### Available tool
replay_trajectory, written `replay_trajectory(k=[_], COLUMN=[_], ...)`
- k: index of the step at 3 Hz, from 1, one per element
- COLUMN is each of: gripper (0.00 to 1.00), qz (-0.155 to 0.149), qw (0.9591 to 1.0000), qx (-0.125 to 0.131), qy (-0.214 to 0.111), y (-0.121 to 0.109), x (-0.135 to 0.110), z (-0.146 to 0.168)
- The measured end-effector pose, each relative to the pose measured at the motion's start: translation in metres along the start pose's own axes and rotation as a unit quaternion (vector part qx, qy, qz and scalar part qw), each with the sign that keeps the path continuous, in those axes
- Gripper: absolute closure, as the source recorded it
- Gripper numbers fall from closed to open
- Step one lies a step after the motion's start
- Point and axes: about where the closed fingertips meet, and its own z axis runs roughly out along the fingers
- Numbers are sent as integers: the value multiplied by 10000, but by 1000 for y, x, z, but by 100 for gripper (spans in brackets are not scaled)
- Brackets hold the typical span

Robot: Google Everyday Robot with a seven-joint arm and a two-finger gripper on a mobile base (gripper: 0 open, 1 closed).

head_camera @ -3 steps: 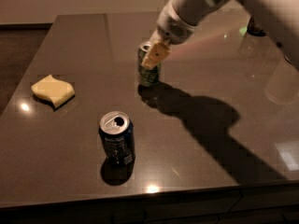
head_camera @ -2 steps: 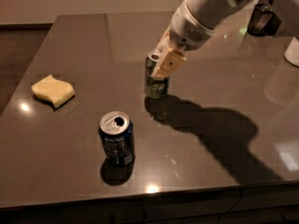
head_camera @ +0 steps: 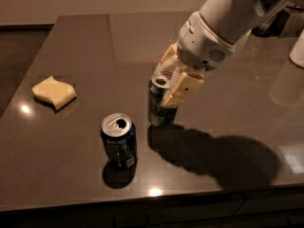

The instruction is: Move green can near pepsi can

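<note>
Your smooth white arm (head_camera: 223,20) ends in a blocky cream-yellow gripper (head_camera: 167,90), near the table's middle.

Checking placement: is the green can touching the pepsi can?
No, bare table shows between the green can, gripped near its top by the end effector, and the pepsi can.

Cream hand (head_camera: 165,87) around green can (head_camera: 159,114); dark blue pepsi can (head_camera: 118,145); yellow sponge (head_camera: 53,92).

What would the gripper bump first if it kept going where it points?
The gripper, shut on the green can, points downward, so it would probably press into the table first. The pepsi can seems off that line, but depth is unclear.
</note>
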Motion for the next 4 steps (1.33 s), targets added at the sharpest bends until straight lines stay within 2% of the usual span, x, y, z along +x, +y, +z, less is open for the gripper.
replay_trajectory(k=[1,2,4], gripper=[90,59,13], qz=[-412,-716,-817], qw=[9991,9973,9964], qx=[-119,-170,-230], qy=[-46,-25,11], y=[26,44,51], x=[-9,-13,-14], z=[4,18,30])
